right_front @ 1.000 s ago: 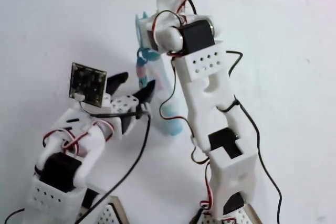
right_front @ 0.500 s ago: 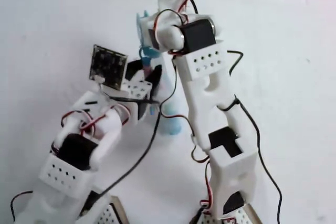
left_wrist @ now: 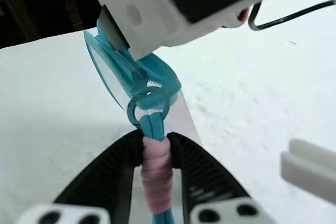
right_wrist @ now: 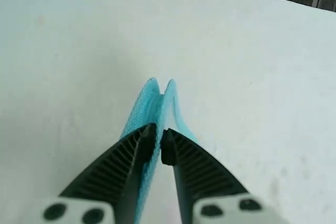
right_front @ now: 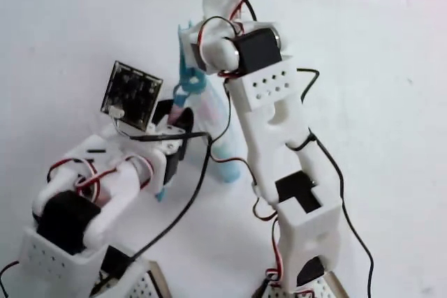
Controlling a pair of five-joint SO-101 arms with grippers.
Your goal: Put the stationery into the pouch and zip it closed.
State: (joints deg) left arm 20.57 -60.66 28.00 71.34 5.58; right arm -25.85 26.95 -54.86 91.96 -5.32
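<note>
With my left gripper point(left_wrist: 155, 142) clamped on the pull point(left_wrist: 156, 174) and my right gripper point(right_wrist: 159, 136) pinching the pouch point(right_wrist: 156, 95) edge, I fear that edge slipping free when tugged.

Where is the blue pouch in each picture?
High view: blue pouch between the two arms, partly hidden.
Left wrist view: blue pouch just beyond the left gripper, which grips its pink zipper pull.
Right wrist view: blue pouch pinched by the right gripper.
Shared landmark: the white table.
</note>
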